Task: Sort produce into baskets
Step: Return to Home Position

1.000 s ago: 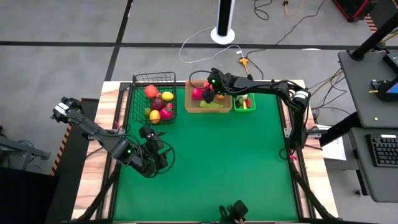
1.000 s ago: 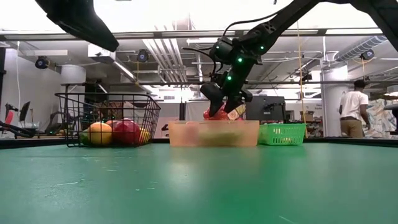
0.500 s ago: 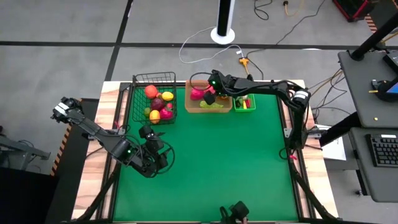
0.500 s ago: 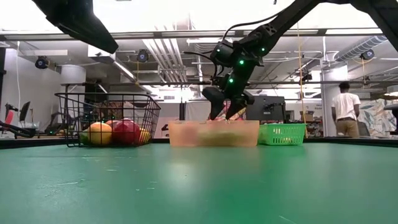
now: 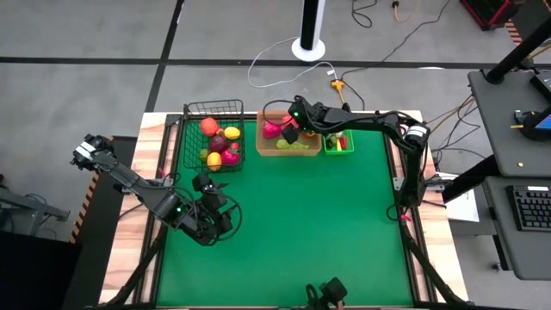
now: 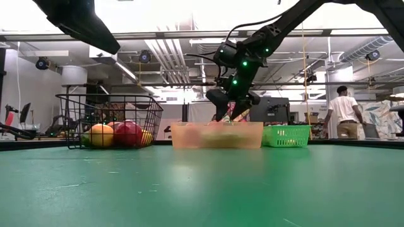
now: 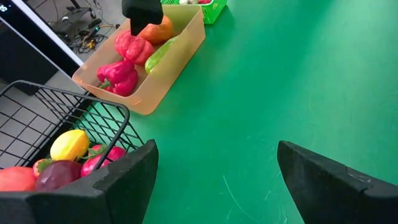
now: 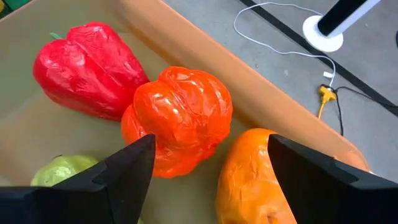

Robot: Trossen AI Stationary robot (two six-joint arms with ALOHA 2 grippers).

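My right gripper (image 5: 290,135) hangs open just above the tan tray (image 5: 269,148) at the table's far edge, with nothing between its fingers. Below it in the tray lie a red pepper (image 8: 87,68), an orange-red pepper (image 8: 180,118), an orange piece (image 8: 255,174) and a green piece (image 8: 59,171). The black wire basket (image 5: 191,129) to the tray's left holds red, yellow and purple produce. The green bin (image 5: 338,151) stands to the tray's right. My left gripper (image 5: 213,188) waits open and empty above the table's left part.
Bare green table (image 5: 327,232) stretches from the three containers to the near edge. A white post base (image 5: 308,47) and cables lie on the floor beyond the far edge. A person (image 6: 341,110) walks in the room behind the table.
My right gripper has let go of a reddish-orange piece that it held over the tan tray. The piece has dropped into the tray and no longer shows between the fingers. The gripper has stayed above the tray.
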